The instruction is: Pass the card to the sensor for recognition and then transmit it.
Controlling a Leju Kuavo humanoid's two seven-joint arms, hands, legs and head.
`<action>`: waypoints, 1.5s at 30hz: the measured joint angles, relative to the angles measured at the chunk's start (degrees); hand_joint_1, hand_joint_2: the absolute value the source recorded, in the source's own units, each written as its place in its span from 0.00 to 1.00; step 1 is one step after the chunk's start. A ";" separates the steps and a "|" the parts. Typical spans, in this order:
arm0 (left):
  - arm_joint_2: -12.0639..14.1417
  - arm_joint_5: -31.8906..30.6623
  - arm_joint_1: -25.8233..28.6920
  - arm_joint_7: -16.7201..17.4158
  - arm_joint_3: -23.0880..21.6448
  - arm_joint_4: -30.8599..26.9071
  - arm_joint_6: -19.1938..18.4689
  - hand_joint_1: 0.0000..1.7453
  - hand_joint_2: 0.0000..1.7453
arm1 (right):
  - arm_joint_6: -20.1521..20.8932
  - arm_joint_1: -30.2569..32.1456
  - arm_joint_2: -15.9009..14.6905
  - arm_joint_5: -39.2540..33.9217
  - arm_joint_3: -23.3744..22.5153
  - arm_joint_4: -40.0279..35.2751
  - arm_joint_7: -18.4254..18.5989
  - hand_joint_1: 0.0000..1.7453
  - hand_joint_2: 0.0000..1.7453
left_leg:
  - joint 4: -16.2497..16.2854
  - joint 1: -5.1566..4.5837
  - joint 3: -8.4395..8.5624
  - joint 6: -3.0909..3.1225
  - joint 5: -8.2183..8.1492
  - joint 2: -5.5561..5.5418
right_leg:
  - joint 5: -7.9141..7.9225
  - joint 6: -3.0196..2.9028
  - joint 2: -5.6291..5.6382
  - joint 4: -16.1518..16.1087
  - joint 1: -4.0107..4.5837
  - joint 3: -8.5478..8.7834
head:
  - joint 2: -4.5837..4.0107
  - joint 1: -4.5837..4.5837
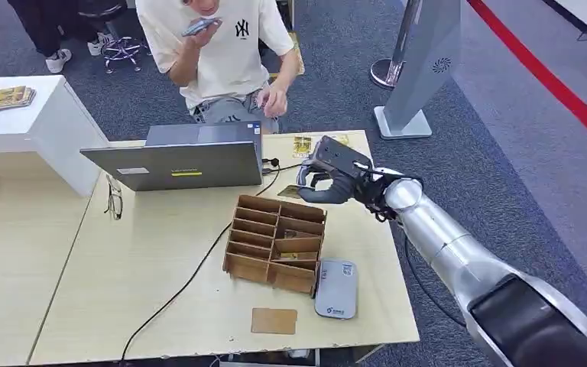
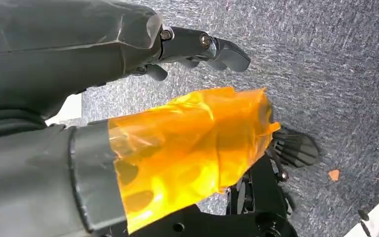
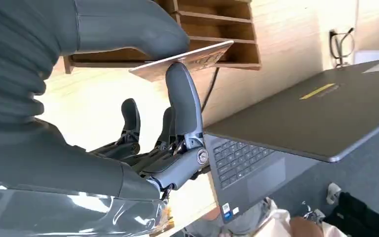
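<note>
right hand (image 3: 168,98) just pinches the card (image 3: 187,60) by its edge; could easily slip before reaching the grey reader (image 1: 335,289); left hand (image 2: 197,47) hangs empty

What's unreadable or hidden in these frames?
- Card face: right wrist view shows it near edge-on, pinched by the right hand; print unreadable. In head view it's too small to read.
- Organizer compartments: head view, contents too small to identify.
- Grey reader: head view, label too small.
- Left hand: left wrist view, orange film hides part of it.
- Person: cut off by the head view's top edge.
</note>
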 joint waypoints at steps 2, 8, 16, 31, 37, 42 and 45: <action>-0.07 0.02 -0.01 -0.11 0.00 0.00 0.00 0.00 0.00 | 0.02 0.26 -0.46 -0.44 -0.31 -0.53 -0.17 1.00 1.00 | 0.00 0.00 -0.01 0.00 0.00 0.00 | 0.00 0.00 0.00 0.00 0.00 0.00 | 0.00 0.00; -0.13 0.11 -0.01 -0.28 0.00 0.00 0.02 0.00 0.00 | 0.09 0.70 -1.07 -1.03 -1.11 -1.60 -0.33 1.00 1.00 | 0.00 0.00 -0.01 0.00 0.00 0.00 | 0.00 0.00 0.00 0.00 0.00 0.00 | 0.00 0.00; -0.17 0.15 -0.01 -0.42 0.00 0.00 0.02 0.00 0.00 | 0.07 0.92 -1.57 -1.16 -1.36 -2.30 -0.33 1.00 1.00 | 0.00 0.00 0.00 0.00 0.00 0.00 | 0.00 0.00 0.00 0.00 0.00 0.00 | 0.00 0.00; -0.22 0.24 -0.03 -0.52 0.00 0.00 0.02 0.00 0.00 | -0.35 0.38 -2.01 -1.66 -2.36 -3.82 0.31 1.00 1.00 | 0.00 0.00 -0.02 0.00 0.00 0.00 | 0.01 0.00 0.00 0.00 0.00 0.00 | 0.00 -0.02; -0.22 0.00 -0.08 -0.55 -0.07 0.00 0.00 0.00 0.00 | -1.59 -2.33 -1.66 -1.29 -2.43 -2.95 1.64 1.00 1.00 | 0.00 0.00 -0.05 0.00 0.00 -0.01 | 0.03 -0.01 -0.01 0.01 0.00 0.00 | 0.00 0.00; -0.22 -0.17 -0.27 -0.52 -0.39 0.00 -0.02 0.00 0.00 | -3.47 -5.16 0.11 1.05 -2.19 -0.09 2.71 1.00 1.00 | 0.00 0.00 -0.05 0.01 0.01 -0.02 | 0.03 -0.01 -0.01 0.01 0.00 0.00 | 0.00 0.00; -0.22 -0.20 -0.42 -0.46 -0.46 0.00 -0.04 0.00 0.00 | -4.26 -6.17 1.02 2.12 -2.01 1.35 3.15 1.00 1.00 | 0.00 0.00 -0.06 0.01 0.01 -0.01 | 0.03 -0.01 -0.01 0.02 0.00 0.00 | 0.00 -0.02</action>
